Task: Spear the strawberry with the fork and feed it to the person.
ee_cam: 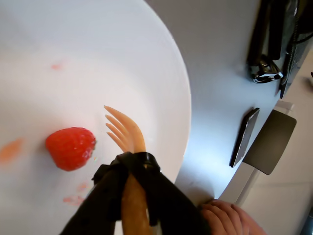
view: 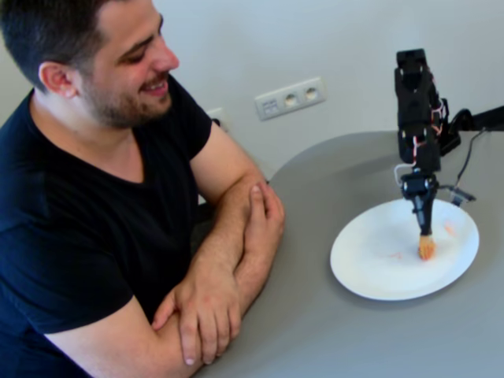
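Observation:
The strawberry [ee_cam: 71, 148], small and bright red, lies on the white plate [ee_cam: 161, 63] just left of the fork tines in the wrist view. I cannot make it out in the fixed view. The yellow-orange fork [ee_cam: 122, 129] points down at the plate, tines apart from the fruit; it also shows in the fixed view [view: 426, 247]. My black gripper [ee_cam: 132, 164] is shut around the fork's handle, and stands over the plate [view: 370, 268] in the fixed view [view: 424, 224]. The person [view: 118, 71] sits at the left, smiling, with arms folded on the table.
Orange-pink smears [ee_cam: 11, 149] mark the plate. A dark flat device [ee_cam: 244, 137] and black hardware with cables [ee_cam: 266, 68] lie on the grey table [view: 331, 331] beyond the plate. The person's hands [ee_cam: 230, 218] show at the bottom edge. A wall socket [view: 290, 98] is behind.

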Robot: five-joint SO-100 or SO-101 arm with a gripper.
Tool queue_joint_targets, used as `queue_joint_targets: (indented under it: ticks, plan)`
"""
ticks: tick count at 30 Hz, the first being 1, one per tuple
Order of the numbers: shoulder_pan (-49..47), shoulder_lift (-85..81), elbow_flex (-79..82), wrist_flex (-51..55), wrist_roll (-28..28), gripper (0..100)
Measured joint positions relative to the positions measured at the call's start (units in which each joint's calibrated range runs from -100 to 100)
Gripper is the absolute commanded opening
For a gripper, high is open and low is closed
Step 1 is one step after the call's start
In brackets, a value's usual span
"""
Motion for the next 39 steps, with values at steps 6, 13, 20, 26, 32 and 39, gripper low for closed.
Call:
queue_joint_targets:
  ticks: [6, 13, 20, 26, 32, 39]
  plan:
    - [0.0, -0.7, -4.5, 7.6, 0.0, 1]
    - [0.1, -0.8, -4.5, 12.8, -0.3, 1]
    - [0.1, -1.2, -6.6, 16.4, -0.3, 1]
    - [0.5, -1.2, -0.7, 7.6, -0.3, 1]
    - [0.5, -1.2, 1.3, 4.4, -0.2, 1]
    - [0.5, -1.3, 3.1, 4.5, 0.7, 1]
